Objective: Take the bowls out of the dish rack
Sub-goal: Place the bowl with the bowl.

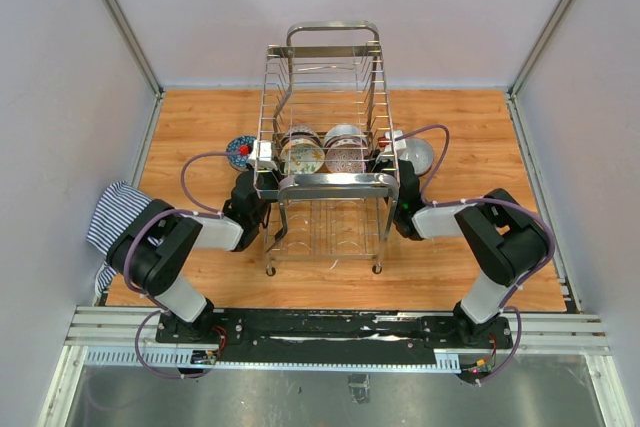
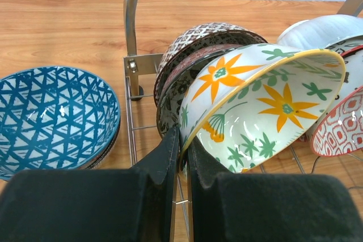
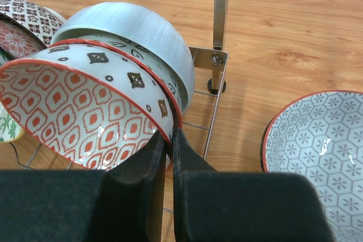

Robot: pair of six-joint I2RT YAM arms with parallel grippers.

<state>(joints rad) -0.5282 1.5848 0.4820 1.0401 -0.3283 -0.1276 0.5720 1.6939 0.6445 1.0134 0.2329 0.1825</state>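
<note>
The left gripper is almost closed, and its two fingers pinch the yellow rim of the flowered bowl, which stands tilted on its edge in the dish rack directly in front of the gripper. Behind this bowl, more to the left side of the rack, the brown-patterned bowls lean on their edges too. The right gripper is also narrow and holds the red rim of the red-patterned bowl, which lies just left of its fingers; the pale ribbed bowl leans close behind it. The rack stands in the middle of the table and reaches toward the far edge. A blue bowl sits upright on the table just beside the rack, on the side of the left edge. A hexagon-patterned bowl sits upright on the table on the side of the right edge. A striped cloth lies at the left edge.
</note>
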